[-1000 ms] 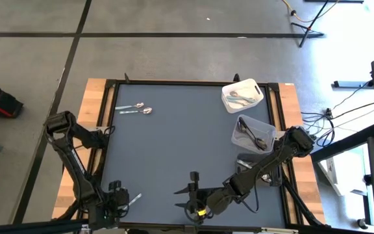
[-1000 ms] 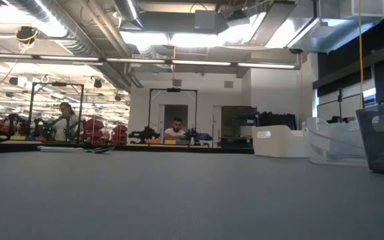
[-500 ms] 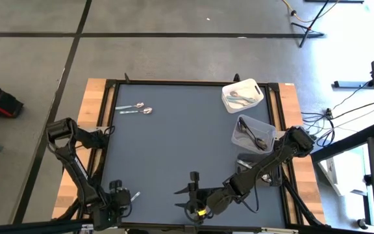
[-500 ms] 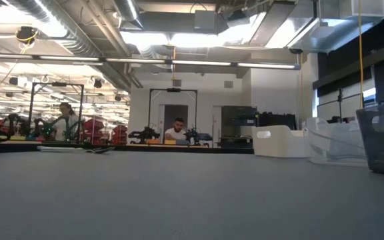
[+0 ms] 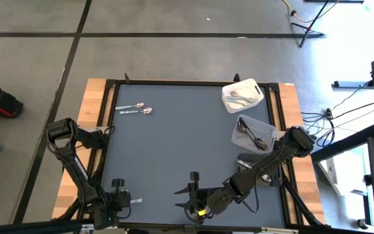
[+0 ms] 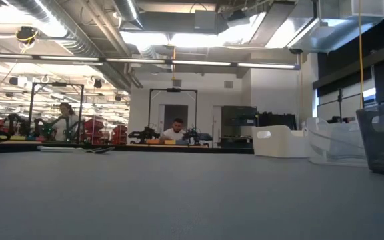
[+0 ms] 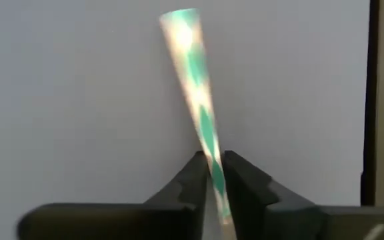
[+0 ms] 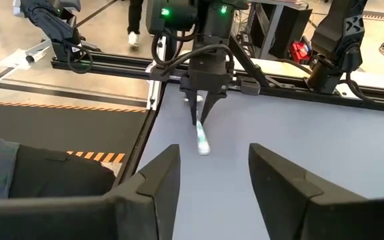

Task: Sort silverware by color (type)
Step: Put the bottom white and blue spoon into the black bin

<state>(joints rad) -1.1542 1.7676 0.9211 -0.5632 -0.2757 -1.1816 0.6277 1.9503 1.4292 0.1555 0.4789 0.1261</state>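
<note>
The left gripper (image 5: 124,202), at the table's near left corner, pinches the handle of a slim shiny silver spoon (image 7: 195,80) just above the grey table mat (image 5: 174,149). The right gripper (image 8: 209,167) waits near the front edge, fingers spread. Two more silver spoons (image 5: 134,108) lie far left.

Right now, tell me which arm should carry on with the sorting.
Left. The left gripper is shut on a silver utensil handle at the mat's near-left corner. The right gripper is open and empty at the near edge, though nearer the bins.
</note>
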